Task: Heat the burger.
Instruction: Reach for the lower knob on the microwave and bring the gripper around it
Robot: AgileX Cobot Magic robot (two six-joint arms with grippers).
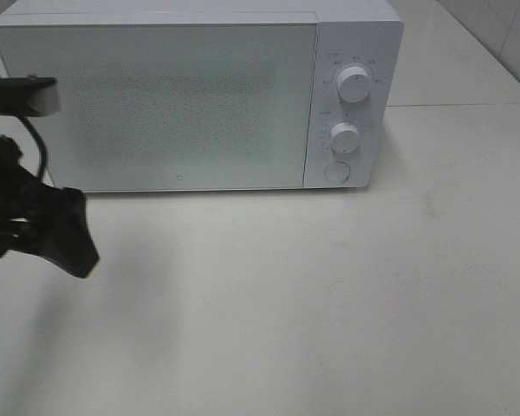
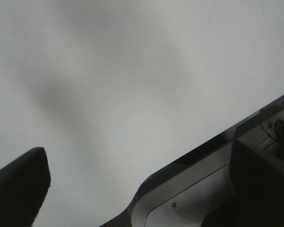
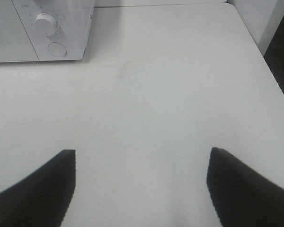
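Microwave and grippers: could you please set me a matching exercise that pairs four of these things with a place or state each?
1 microwave door
2 round button
3 left gripper
4 right gripper

a seen only in the right wrist view, jaws apart
b shut
c lowest of the three controls
d at the high view's left edge

Pairs: 1-b, 2-c, 3-d, 4-a

Left arm [image 1: 13, 195]: matte black, looped black cable [image 1: 36, 152], pale grey block [image 1: 36, 95] on top, possibly a camera housing. Right gripper [image 3: 142, 152]: two plain black wedge-shaped fingers [image 3: 35, 191] with blunt, squared tips.
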